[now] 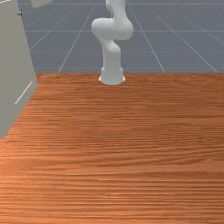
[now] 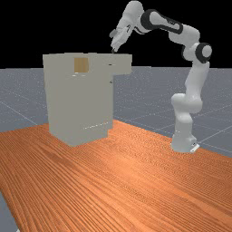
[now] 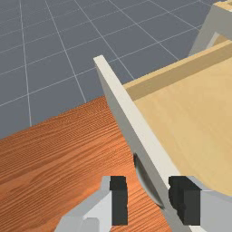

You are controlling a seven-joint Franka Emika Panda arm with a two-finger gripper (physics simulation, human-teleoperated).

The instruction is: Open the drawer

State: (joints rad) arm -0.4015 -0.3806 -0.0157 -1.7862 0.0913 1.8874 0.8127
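- Gripper (image 2: 114,49): jaws wide, a broad gap between the two dark pads (image 3: 119,200) in the wrist view.
- Handle (image 3: 147,182): curved, dark-edged, on the outer face of the drawer front (image 3: 128,118). Lies between the spread jaws, well toward the finger that overlaps the panel; open space between it and the other pad.
- That nearer finger overlaps the panel's upper edge as seen from the hand. Contact with the edge or the handle: cannot tell. The other finger stands on the panel's outer side, seen against the table (image 3: 54,145).
- Drawer (image 3: 190,127): open, its pale wooden bottom and one side wall exposed to the wrist camera. The interior spreads away behind the drawer front, on the side of the finger that overlaps the panel.
- Far view: gripper tilted downward, fingertips at about the top of the drawer, near its outer part. Drawer juts from the upper part of the cabinet toward the far view's right.
- Cabinet (image 2: 79,104): grey, boxy, standing upright at the table; a tan square (image 2: 81,65) high on one face. In the front view its side rises along the front view's left edge.
- Arm (image 2: 194,84): base at the table's edge, links rising, then bending over toward the cabinet.
- Floor (image 3: 50,59): grey, ruled with pale grid lines, beyond the table.
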